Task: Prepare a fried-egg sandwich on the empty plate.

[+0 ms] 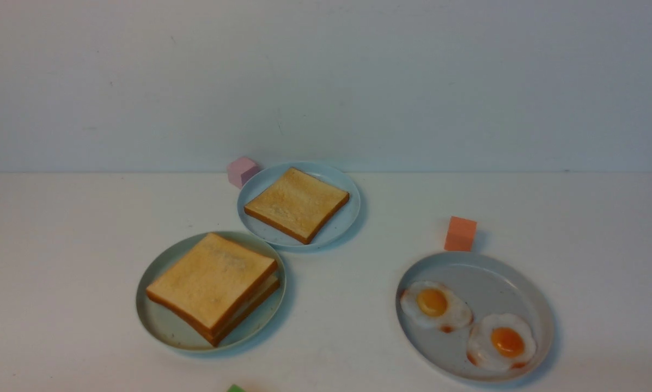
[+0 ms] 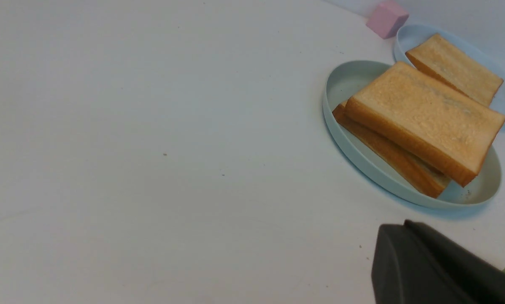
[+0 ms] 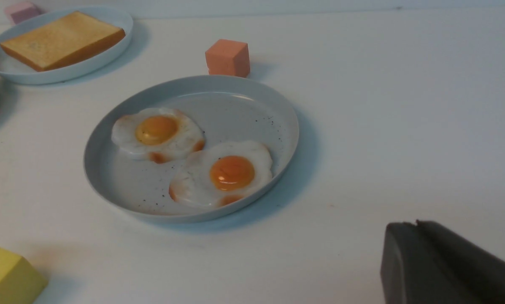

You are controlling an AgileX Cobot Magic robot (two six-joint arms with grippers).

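The fried-egg sandwich (image 1: 212, 286) lies on the mint-green plate (image 1: 157, 321) at the front left: two toast slices stacked, with a pale layer showing between them at the right edge. The yolk is hidden. The left wrist view shows the sandwich (image 2: 425, 122) on this plate (image 2: 341, 84) too. My left gripper (image 2: 406, 223) is shut and empty, apart from the plate on its near side. My right gripper (image 3: 417, 223) is shut and empty, on the near side of the egg plate. Neither gripper shows in the front view.
A single toast slice (image 1: 297, 203) lies on a smaller bluish plate (image 1: 331, 231) at the back. A wide grey-blue plate (image 1: 483, 277) at the right holds two fried eggs (image 1: 434, 305). A pink cube (image 1: 242, 171), an orange cube (image 1: 460, 233), a green block (image 1: 236, 389) and a yellow block (image 3: 7, 276) stand around.
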